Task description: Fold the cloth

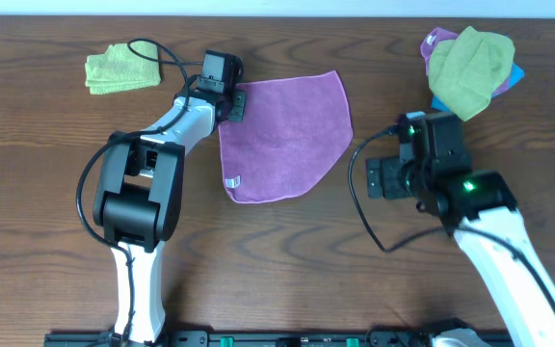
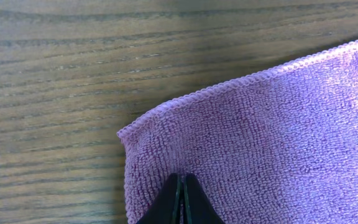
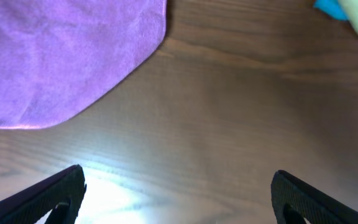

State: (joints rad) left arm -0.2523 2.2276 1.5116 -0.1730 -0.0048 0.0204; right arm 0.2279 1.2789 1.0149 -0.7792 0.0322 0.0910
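at cloth point(image 1: 287, 135) corner, left gripper point(image 2: 180, 198) is pinching it shut; right gripper point(image 3: 179, 193) is moving, open. first fold is starting; next calls for dragging corner across.

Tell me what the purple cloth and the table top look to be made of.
Purple cloth: probably microfibre or terry, matte and fuzzy, with a fine looped pile and a stitched hem along its edge.
Table: wood or wood-look laminate, I can't tell which. It is smooth with a slight sheen, showing brown grain lines and a soft glare.
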